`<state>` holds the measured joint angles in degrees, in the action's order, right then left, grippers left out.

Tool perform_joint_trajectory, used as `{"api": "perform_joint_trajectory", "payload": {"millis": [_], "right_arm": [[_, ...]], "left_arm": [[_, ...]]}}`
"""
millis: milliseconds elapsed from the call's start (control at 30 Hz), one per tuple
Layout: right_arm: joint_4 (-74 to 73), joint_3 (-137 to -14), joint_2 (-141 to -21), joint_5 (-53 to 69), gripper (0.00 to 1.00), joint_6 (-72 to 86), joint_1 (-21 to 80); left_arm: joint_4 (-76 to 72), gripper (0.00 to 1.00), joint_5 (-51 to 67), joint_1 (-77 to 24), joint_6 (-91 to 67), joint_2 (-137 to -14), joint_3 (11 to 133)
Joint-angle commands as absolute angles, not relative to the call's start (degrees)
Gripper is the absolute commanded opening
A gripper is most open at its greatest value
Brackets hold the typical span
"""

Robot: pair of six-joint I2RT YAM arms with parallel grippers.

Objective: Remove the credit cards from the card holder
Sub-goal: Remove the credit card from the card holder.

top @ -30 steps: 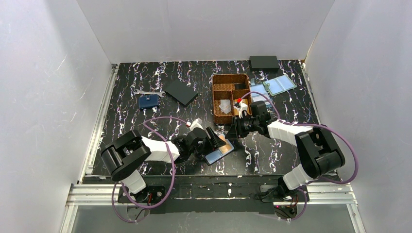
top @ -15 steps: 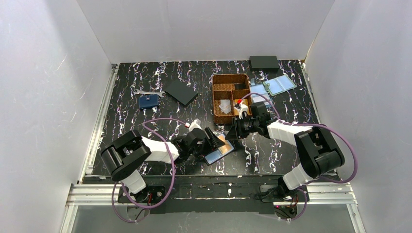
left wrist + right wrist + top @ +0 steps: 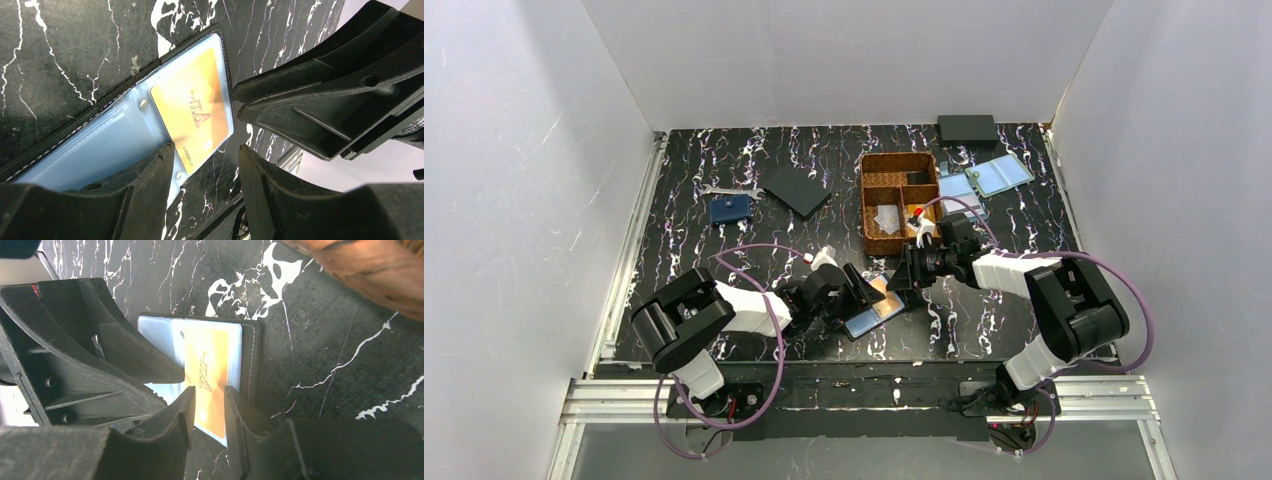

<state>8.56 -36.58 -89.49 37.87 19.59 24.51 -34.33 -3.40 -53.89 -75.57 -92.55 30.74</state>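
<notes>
1. The card holder [image 3: 879, 313] lies open on the tabletop [image 3: 724, 160], near the front edge and midway between the two arms, with its pale blue inner faces turned up.
2. In its far leaf, under the clear sleeve, sits an orange-gold credit card [image 3: 195, 115] marked "VIP". It lies flat, and the black rim frames it on the outer side.
3. The left end effector [image 3: 206, 150] is down low over the holder with its jaws about half open. One finger [image 3: 145, 185] hangs over the empty blue leaf and the other is off the holder's edge. Whether the first finger presses on the sleeve, I cannot tell.
4. The right end effector [image 3: 207, 390] comes in from the opposite side, tips right at the card's leaf. Its jaws stand at a narrow gap, and the gold face of the card shows through that gap. Nothing is pinched.
5. The two end effectors are nose to nose, just beside each other above the holder.
6. Further back stands a brown divided basket [image 3: 900, 156]. A small navy wallet [image 3: 729, 209] lies well apart on the left.
</notes>
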Motion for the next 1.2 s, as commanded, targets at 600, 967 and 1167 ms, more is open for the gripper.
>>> {"api": "perform_joint_trajectory", "payload": {"millis": [600,967,1167], "right_arm": [[9.84,-36.49,-92.35,37.82,0.33,20.04,25.13],[8.32,-36.87,-93.17,35.03,0.32,18.77,25.22],[8.09,-36.87,-93.50,34.72,0.31,18.63,25.22]], "left_arm": [[-32.49,0.48,-0.01,-51.78,-71.66,-95.94,30.84],[-32.57,0.50,3.36,-50.22,-69.70,-94.49,29.90],[-32.52,0.52,4.26,-49.60,-68.11,-92.17,29.17]]}}
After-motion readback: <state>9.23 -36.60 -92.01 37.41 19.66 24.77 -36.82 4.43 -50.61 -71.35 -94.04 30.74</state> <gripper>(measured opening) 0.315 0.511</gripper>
